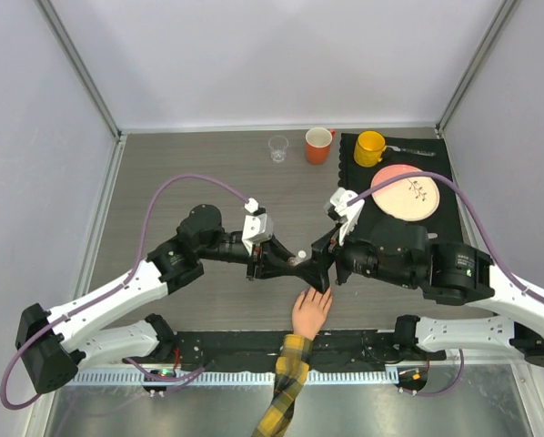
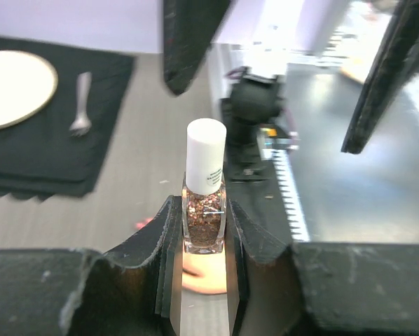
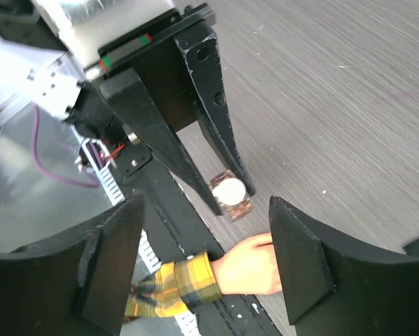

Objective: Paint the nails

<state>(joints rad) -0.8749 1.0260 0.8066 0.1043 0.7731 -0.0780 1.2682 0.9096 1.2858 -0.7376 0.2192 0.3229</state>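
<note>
A peach fake hand with a yellow-and-black plaid sleeve lies at the table's near edge, fingers pointing away. Its nails are too small to make out. My left gripper is shut on a square glitter polish bottle with a white cap, held upright high above the hand's fingertips. My right gripper stands open above the bottle and the hand, and nothing is between its fingers. From above, both grippers meet over the fingers, left and right.
At the back stand a clear cup, an orange mug and a yellow mug. A pink plate and cutlery lie on a black mat at the right. The black base rail runs along the near edge.
</note>
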